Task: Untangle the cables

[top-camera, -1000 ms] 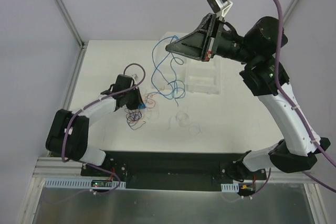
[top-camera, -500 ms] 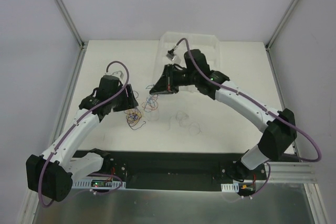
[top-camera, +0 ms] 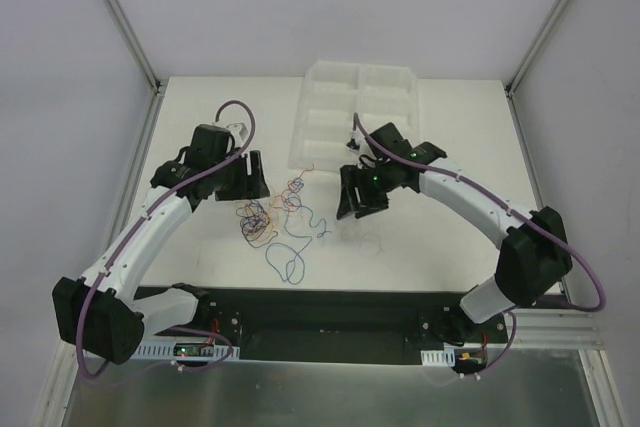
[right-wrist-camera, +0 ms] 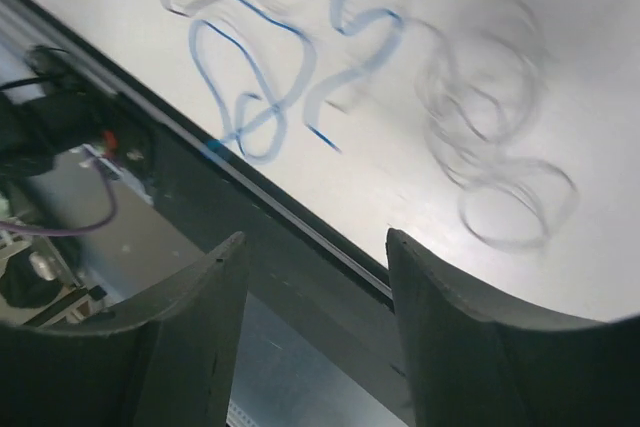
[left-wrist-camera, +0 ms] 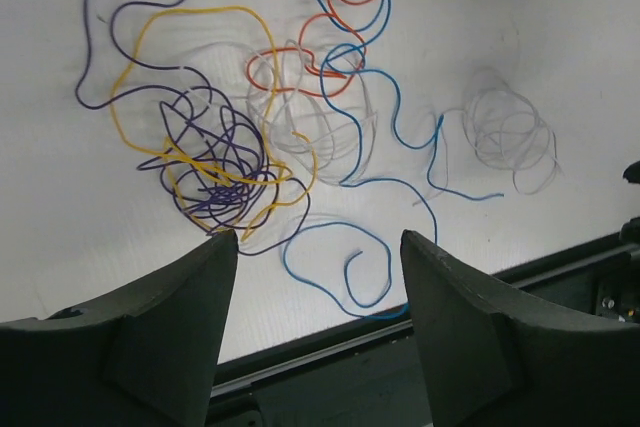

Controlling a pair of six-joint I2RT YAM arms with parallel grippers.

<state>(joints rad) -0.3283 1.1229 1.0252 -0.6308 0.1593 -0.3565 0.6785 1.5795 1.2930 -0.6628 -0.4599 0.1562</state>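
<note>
The white bench (top-camera: pixel 460 127) carries everything. The left arm (top-camera: pixel 140 242) and right arm (top-camera: pixel 470 202) both reach in over its middle. A clear tray (top-camera: pixel 412 82) with several compartments lies on the far side of both sets of fingers, with the end of the red-orange wire reaching its near edge.

The left fingers (top-camera: pixel 248 179) are spread wide with nothing between them. The right fingers (top-camera: pixel 356 202) are also parted and hold nothing. All the cables (top-camera: pixel 280 217) lie loose on the bench, mostly between the two pairs of fingers and toward the near edge.

In the left wrist view, the purple and yellow knot (left-wrist-camera: pixel 215 172) sits just beyond the left-hand fingertip, not touching it. It is the densest clump, and a long purple tail curls away on its far side.

The blue strand (left-wrist-camera: pixel 370 162) winds from far beyond the fingers down to a loop just ahead of the gap between them. In the right wrist view the same blue strand shows beyond the right fingers, close to the dark strip at the bench edge.

The red-orange strand (left-wrist-camera: pixel 330 57) curls farther out, crossing the blue one.

Faint pale loops (left-wrist-camera: pixel 510 137) lie off to the right-hand finger's side; they are blurred in the right wrist view.
</note>
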